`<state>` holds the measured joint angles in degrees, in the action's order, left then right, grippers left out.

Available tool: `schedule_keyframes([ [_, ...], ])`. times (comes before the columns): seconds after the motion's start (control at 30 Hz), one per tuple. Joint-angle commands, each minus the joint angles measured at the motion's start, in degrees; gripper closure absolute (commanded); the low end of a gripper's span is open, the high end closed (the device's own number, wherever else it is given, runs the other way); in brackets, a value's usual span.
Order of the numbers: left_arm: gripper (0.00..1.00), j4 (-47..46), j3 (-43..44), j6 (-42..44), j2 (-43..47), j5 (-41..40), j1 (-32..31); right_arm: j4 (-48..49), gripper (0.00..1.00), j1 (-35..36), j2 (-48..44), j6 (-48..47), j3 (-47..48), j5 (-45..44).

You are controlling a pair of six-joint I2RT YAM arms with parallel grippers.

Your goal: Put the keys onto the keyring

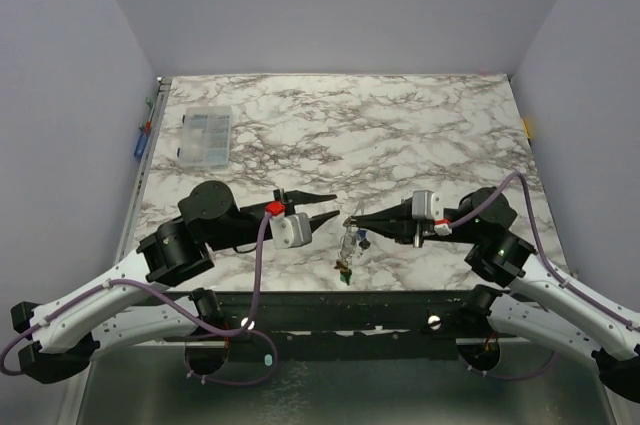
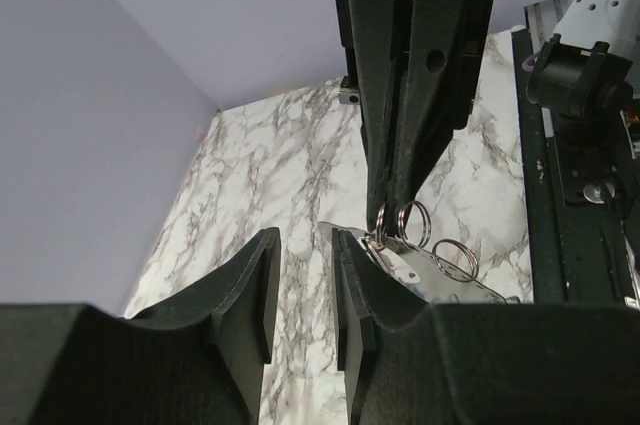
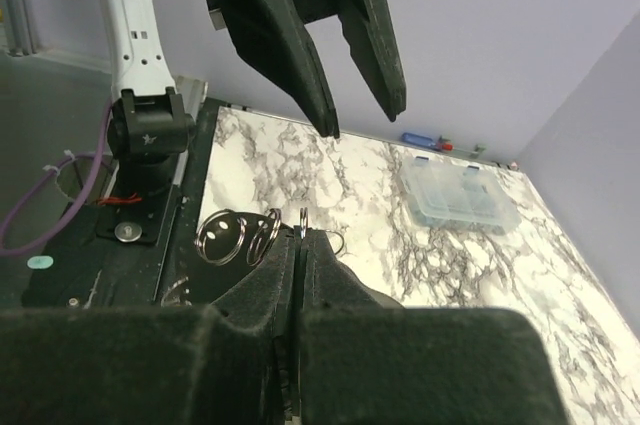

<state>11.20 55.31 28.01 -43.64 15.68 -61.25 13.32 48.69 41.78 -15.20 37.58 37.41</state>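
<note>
Our right gripper (image 3: 300, 240) pinches the keyring (image 2: 412, 221) between its tips, apparently holding it clear of the table (image 1: 420, 135) so the keys (image 1: 344, 267) dangle within reach, while our left gripper (image 2: 305, 245) hovers spread just beside it, ready, we judge, to grasp one.

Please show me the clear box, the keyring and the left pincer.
clear box (image 1: 205, 135): top view, middle of its lid.
keyring (image 2: 428, 223): left wrist view, right rim of the loop.
left pincer (image 2: 302, 241): left wrist view, midway between its fingertips.

From above, the keys (image 1: 346, 251) are too small to tell apart.
</note>
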Motion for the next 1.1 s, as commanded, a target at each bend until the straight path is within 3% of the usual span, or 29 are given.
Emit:
schedule_keyframes([
  [0.0,0.68,5.37,2.23,1.86,-1.44,4.25,-0.18,-0.39,0.99,0.18,-0.82,-1.14,3.19,2.35],
  [0.13,0.67,5.39,2.35,2.13,-2.72,5.95,-0.18,-0.34,0.99,0.18,-0.87,-0.94,3.66,2.58],
  [0.3,0.58,5.28,2.61,2.27,-4.35,7.87,-0.18,0.95,0.99,0.18,-0.91,-0.49,3.64,1.7],
  [0.5,0.58,4.4,2.41,2.58,-5.46,8.64,-0.18,2.81,0.99,0.18,-0.7,0.29,3.05,1.3],
  [0.97,0.84,2.01,1.73,3.72,-6.37,8.92,-0.19,-1.32,0.99,0.18,1.95,0.03,4.5,6.52],
  [1.07,0.84,2.03,1.57,3.57,-6.46,9.13,-0.18,-1.63,1.0,0.18,2.41,-0.05,4.67,6.36],
])
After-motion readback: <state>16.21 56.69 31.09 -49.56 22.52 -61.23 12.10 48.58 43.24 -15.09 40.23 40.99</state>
